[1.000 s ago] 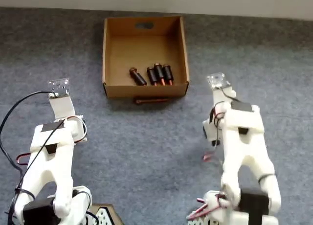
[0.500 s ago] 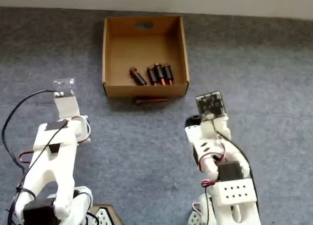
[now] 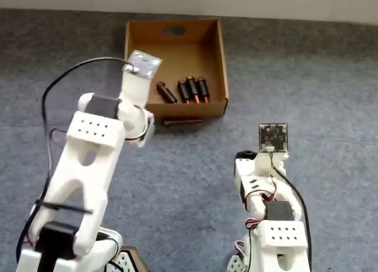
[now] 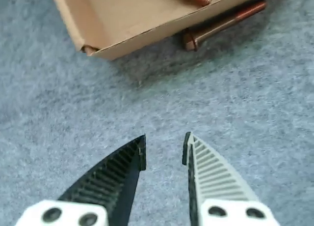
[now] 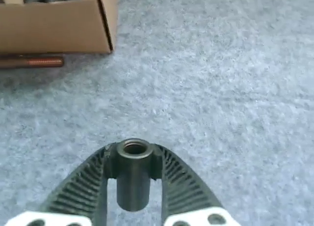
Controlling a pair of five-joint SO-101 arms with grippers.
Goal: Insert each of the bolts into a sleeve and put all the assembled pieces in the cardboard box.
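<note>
Awaiting the bolt (image 4: 223, 23), a sleeve (image 5: 132, 182) is clamped by the right gripper (image 5: 132, 155); the left gripper (image 4: 164, 150) is pointed there, narrowly parted.

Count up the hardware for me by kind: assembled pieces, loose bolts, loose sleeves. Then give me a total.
Assembled pieces, in the cardboard box: 4
Loose bolt: 1
Loose sleeve, in the right gripper: 1
Total: 6

White arms (image 3: 88, 154), black cables (image 3: 88, 60), ribbed tools (image 4: 164, 147) (image 5: 133, 159)
</note>
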